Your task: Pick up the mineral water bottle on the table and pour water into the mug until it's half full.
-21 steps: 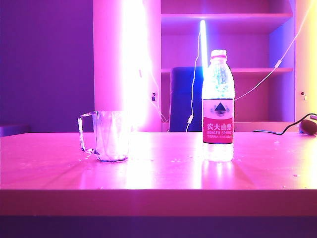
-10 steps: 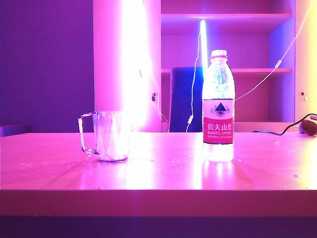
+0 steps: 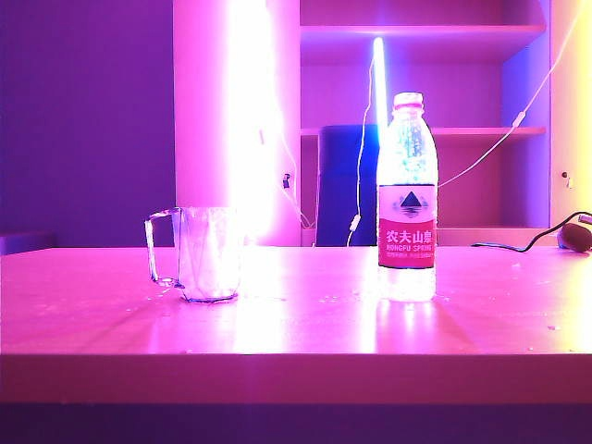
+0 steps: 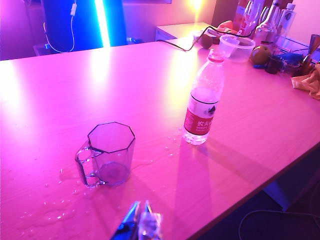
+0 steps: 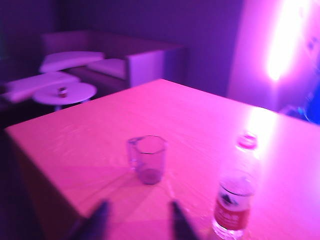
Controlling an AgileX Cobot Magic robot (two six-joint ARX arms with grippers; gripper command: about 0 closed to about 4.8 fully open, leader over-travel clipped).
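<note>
Left gripper (image 4: 141, 220): fingertips together, empty, away from the mug (image 4: 106, 154); right gripper (image 5: 137, 216): fingers apart, empty, away from the mug.

Exterior view: low, near table (image 3: 296, 314) edge height, facing level across it toward shelves. Left wrist view: high, looking down over left gripper (image 4: 141, 222). Right wrist view: high, angled down past right gripper (image 5: 137, 217), blurred. All three share mug (image 3: 205, 253) and mineral water bottle (image 3: 406, 199)
</note>
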